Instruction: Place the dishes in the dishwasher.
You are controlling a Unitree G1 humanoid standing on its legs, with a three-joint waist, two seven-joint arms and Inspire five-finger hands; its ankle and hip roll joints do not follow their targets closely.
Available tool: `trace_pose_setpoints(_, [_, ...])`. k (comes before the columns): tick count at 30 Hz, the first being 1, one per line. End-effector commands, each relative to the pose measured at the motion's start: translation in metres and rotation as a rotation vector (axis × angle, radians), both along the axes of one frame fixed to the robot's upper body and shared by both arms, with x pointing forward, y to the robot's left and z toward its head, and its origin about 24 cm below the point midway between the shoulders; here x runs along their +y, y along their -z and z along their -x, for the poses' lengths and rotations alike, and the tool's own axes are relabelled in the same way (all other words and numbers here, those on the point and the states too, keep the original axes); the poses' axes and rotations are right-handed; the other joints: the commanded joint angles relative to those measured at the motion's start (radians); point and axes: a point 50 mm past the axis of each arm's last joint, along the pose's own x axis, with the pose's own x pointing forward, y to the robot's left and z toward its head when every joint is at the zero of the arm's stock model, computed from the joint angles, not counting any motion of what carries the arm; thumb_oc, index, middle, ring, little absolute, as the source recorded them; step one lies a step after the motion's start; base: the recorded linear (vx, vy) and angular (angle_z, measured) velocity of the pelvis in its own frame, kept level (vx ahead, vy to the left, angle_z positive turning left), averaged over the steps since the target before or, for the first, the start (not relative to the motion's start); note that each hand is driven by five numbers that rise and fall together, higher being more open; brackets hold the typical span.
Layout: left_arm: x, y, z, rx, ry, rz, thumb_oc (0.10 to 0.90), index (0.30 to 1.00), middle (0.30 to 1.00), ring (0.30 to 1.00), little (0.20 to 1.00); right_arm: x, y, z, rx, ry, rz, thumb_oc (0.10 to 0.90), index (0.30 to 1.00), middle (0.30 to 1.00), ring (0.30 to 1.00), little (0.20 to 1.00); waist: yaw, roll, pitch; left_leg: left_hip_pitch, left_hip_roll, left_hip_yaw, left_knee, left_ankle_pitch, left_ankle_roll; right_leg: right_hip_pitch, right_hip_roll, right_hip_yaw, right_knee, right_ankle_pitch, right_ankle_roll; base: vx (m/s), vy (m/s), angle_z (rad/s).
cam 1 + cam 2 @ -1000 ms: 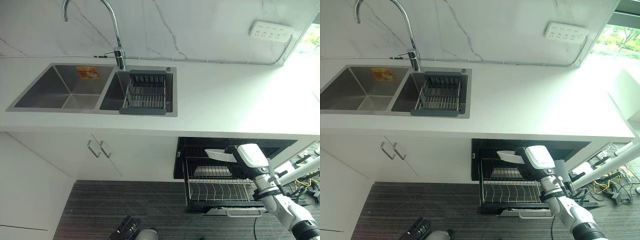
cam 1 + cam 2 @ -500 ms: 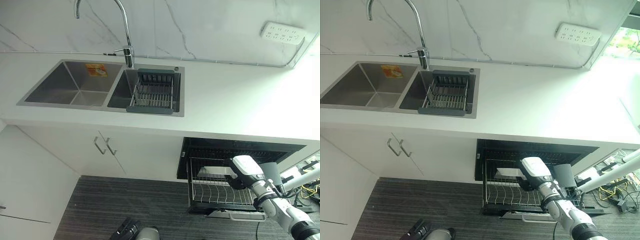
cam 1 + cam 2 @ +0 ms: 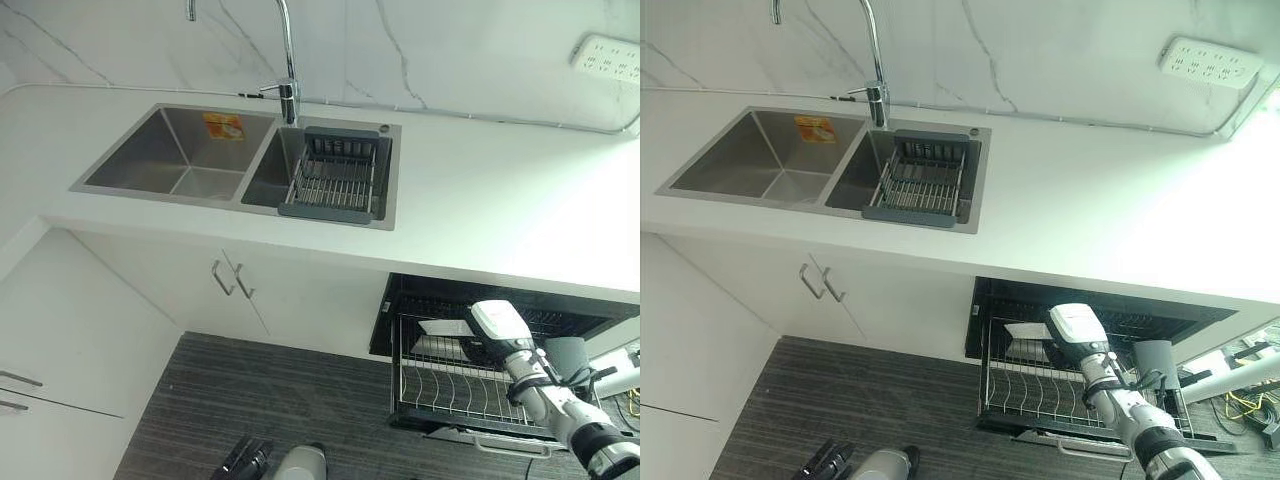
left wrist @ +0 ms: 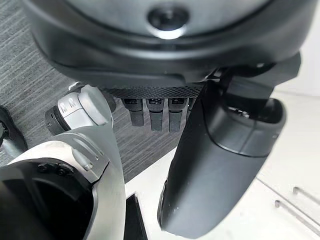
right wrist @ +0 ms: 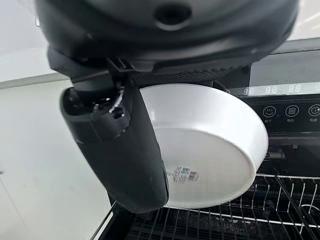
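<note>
My right hand point(image 3: 497, 326) hangs low in front of the open dishwasher point(image 3: 500, 300) under the counter and is shut on a white dish point(image 3: 441, 328). The right wrist view shows the thumb point(image 5: 120, 150) lying across the dish point(image 5: 210, 140), which is tilted with its underside facing out. The dish hovers just above the rear of the pulled-out wire rack point(image 3: 450, 390), whose wires point(image 5: 240, 220) pass below it. My left hand point(image 3: 250, 460) hangs idle near the floor, its fingers point(image 4: 155, 112) relaxed and holding nothing.
A double steel sink point(image 3: 180, 150) with a tap point(image 3: 288, 60) sits in the white counter point(image 3: 500, 200), with a drain basket point(image 3: 338, 175) in its right basin. Cabinet doors with handles point(image 3: 230, 280) stand left of the dishwasher. A grey cup-like object point(image 3: 567, 355) is by the rack's right side.
The camera has shifted, so the whole scene sits further right. My right hand has brought the dish lower and closer to the rack. The left hand has moved a little.
</note>
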Motion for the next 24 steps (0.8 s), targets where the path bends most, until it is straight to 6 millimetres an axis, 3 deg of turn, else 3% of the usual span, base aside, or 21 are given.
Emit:
trace_pose_setpoints(1, [0.004, -0.005, -0.006, -0.066, 0.019, -0.021, 0.8, 0.9, 0.9, 0.9, 0.9, -0.009, -0.053, -0.036, -0.242, -0.004, 0.035, 0.4, 0.3, 0.3, 0.3, 0.3, 0.014, 0.018, -0.048, 0.001, 0.063, 0.034, 0.008, -0.026, -0.05, -0.02, -0.04, -0.029, 0.127, -0.111, 0.031, -0.02, 0.014, 0.05])
trace_pose_setpoints(15, [0.001, -0.008, -0.017, -0.123, -0.024, -0.007, 0.8, 0.9, 0.9, 0.9, 0.9, -0.019, -0.045, -0.038, -0.169, 0.044, 0.091, 0.4, 0.3, 0.3, 0.3, 0.3, 0.033, 0.034, -0.02, -0.025, 0.048, 0.01, 0.008, -0.006, -0.049, -0.029, -0.055, -0.045, 0.127, -0.094, 0.034, -0.03, 0.0, 0.04])
trace_pose_setpoints(24, [0.0, -0.011, -0.023, -0.154, -0.03, 0.007, 0.8, 0.9, 0.9, 0.9, 0.9, -0.037, -0.058, -0.04, -0.21, 0.126, 0.112, 0.4, 0.3, 0.3, 0.3, 0.3, 0.043, 0.074, 0.009, -0.056, 0.031, 0.0, 0.008, 0.01, -0.048, -0.044, -0.085, -0.065, 0.127, -0.076, 0.042, -0.05, -0.014, 0.1])
